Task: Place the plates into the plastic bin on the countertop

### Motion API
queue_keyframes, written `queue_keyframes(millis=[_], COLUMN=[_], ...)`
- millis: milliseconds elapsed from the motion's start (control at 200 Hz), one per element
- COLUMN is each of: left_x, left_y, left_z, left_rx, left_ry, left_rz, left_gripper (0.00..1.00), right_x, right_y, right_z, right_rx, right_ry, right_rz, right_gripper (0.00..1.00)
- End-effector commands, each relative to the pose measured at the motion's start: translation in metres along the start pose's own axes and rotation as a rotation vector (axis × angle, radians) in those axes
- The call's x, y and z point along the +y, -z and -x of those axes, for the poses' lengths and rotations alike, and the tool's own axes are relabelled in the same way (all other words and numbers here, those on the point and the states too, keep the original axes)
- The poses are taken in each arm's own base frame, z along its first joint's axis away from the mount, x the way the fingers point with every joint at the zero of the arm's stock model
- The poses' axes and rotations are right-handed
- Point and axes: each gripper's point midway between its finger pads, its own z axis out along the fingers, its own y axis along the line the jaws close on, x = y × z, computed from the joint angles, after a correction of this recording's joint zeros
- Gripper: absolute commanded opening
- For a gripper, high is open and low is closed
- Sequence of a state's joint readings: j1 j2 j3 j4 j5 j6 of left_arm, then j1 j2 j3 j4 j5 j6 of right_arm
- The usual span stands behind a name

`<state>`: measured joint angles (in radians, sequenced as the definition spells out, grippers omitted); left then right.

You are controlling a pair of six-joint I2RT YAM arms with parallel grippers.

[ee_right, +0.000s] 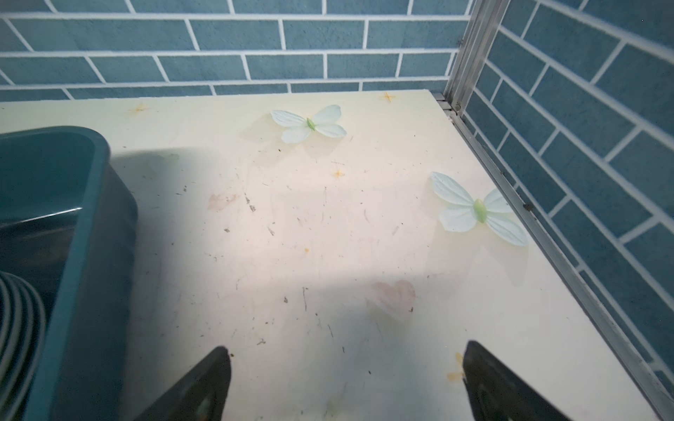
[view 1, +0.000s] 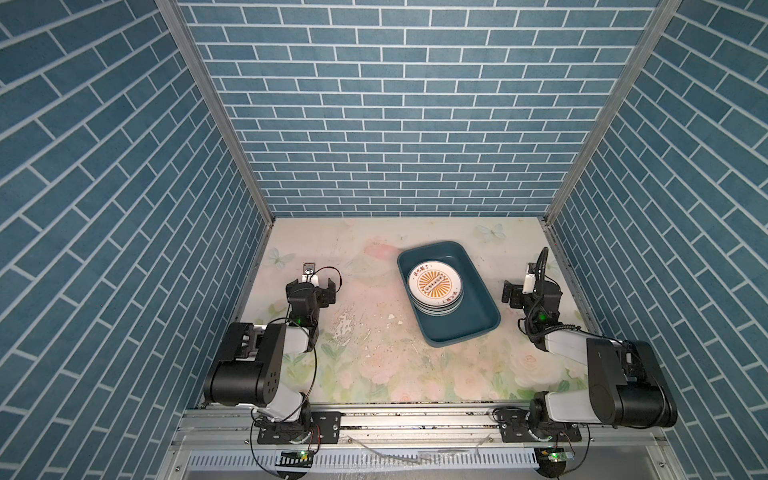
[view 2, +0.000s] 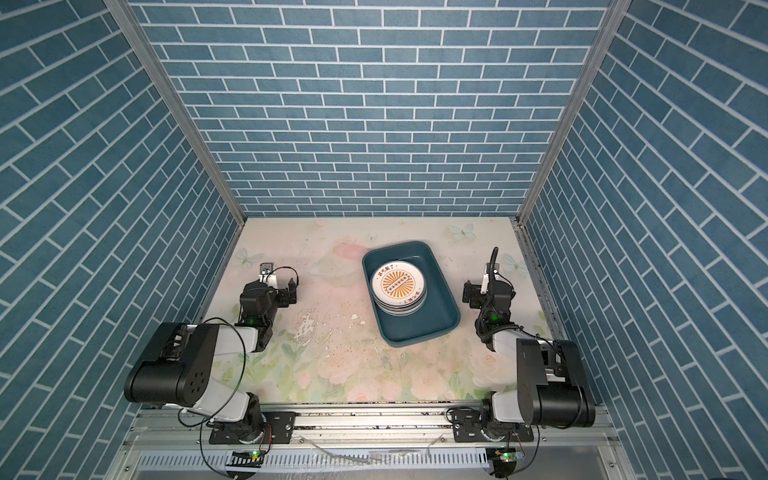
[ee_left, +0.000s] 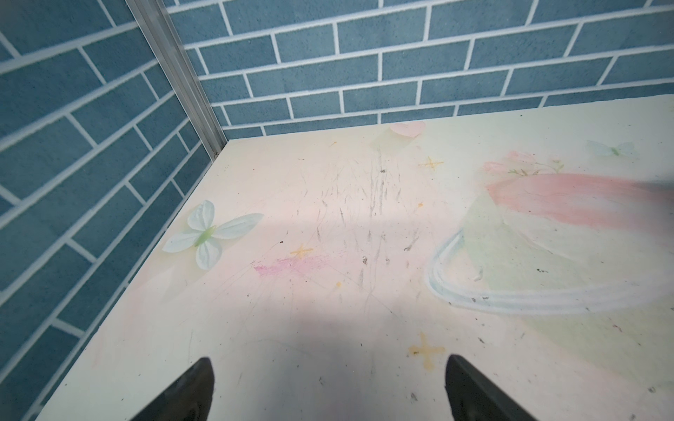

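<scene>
A stack of round white plates (view 1: 434, 286) (view 2: 398, 286) lies in the far half of the teal plastic bin (view 1: 451, 332) (view 2: 415, 330); the top plate has an orange sunburst centre. The bin stands right of the middle of the floral countertop (view 1: 374, 257). My left gripper (view 1: 311, 284) (view 2: 272, 286) hovers open near the left wall, with only bare countertop (ee_left: 328, 218) between its fingers (ee_left: 198, 386). My right gripper (view 1: 530, 289) (view 2: 488, 289) (ee_right: 346, 346) is open too, just right of the bin (ee_right: 84, 255), and holds nothing. Several plate rims (ee_right: 18, 320) show inside the bin.
Blue brick-patterned walls (view 1: 407, 124) close in the back and both sides, with aluminium posts (view 1: 216, 112) at the corners. A metal rail (view 1: 415, 419) carrying both arm bases runs along the front. A scuffed patch with white flecks (view 1: 353, 328) marks the countertop left of the bin.
</scene>
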<state>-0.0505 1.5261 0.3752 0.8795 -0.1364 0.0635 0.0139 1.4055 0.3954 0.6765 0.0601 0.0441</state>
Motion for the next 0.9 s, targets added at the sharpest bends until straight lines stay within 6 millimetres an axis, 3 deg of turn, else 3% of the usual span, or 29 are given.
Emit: queue_keyframes(millis=[0, 310, 540, 730, 895], left_x=[0.001, 0.001, 0.002, 0.001, 0.001], left_y=[-0.001, -0.001, -0.002, -0.001, -0.001], left_z=[0.0, 0.0, 0.001, 0.001, 0.0], left_rx=[0.005, 0.005, 0.004, 0.003, 0.004], left_ry=[0.006, 0.005, 0.007, 0.005, 0.003], left_rz=[-0.001, 0.0, 0.002, 0.001, 0.0], left_gripper=[1.0, 1.0, 1.0, 0.99, 1.0], right_x=[-0.003, -0.02, -0.026, -0.026, -0.012], right_y=[-0.004, -0.01, -0.016, -0.014, -0.017], right_z=[0.015, -0.003, -0.002, -0.001, -0.001], right_rx=[-0.067, -0.084, -0.059, -0.072, -0.052], right_ry=[0.01, -0.074, -0.083, -0.078, -0.043], right_rz=[0.025, -0.001, -0.026, -0.031, 0.05], right_gripper=[0.99, 0.99, 0.99, 0.99, 0.99])
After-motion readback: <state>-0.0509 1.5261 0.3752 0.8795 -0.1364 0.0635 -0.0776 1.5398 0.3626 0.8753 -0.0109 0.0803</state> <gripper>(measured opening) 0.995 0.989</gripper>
